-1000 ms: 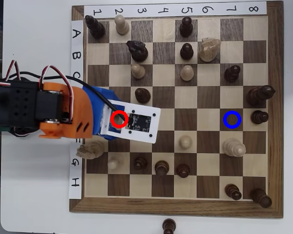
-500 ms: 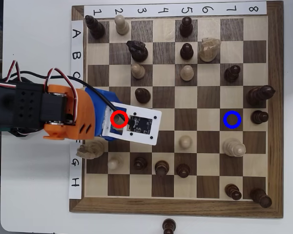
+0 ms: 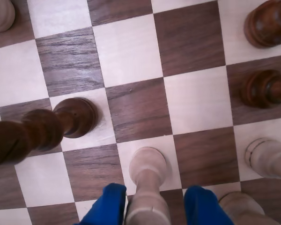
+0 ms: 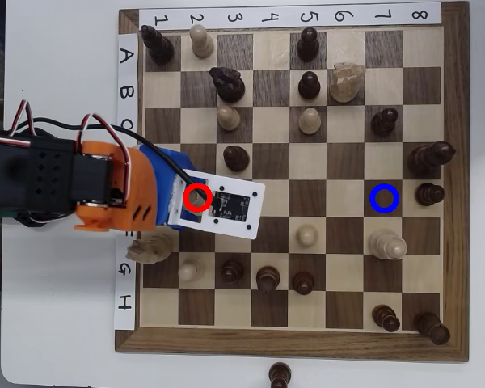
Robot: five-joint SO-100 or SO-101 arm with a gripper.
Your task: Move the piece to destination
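The piece (image 3: 147,180), a small cream pawn, stands on a light square at the bottom of the wrist view. My gripper (image 3: 152,199) straddles it and is open. The left blue finger (image 3: 107,206) lies close against the pawn, and a narrow gap shows before the right finger (image 3: 203,206). In the overhead view a red ring marks the piece (image 4: 196,196), whose top peeks out beside the white camera board (image 4: 230,204) that hides the fingertips. The destination (image 4: 384,198), a dark square with a blue ring, lies far to the right in the same row and holds nothing.
A dark bishop (image 3: 75,117) stands just ahead and to the left in the wrist view. Two dark pieces (image 3: 262,89) and a cream piece (image 3: 267,157) are at the right. Overhead, a cream knight (image 4: 149,246) and a cream pawn (image 4: 191,269) sit just below the arm (image 4: 105,194). A dark pawn (image 4: 428,194) stands next to the ringed square.
The arm edged slightly right over the board and then settled. The camera board still covers the red-ringed square, and no chess piece has moved.
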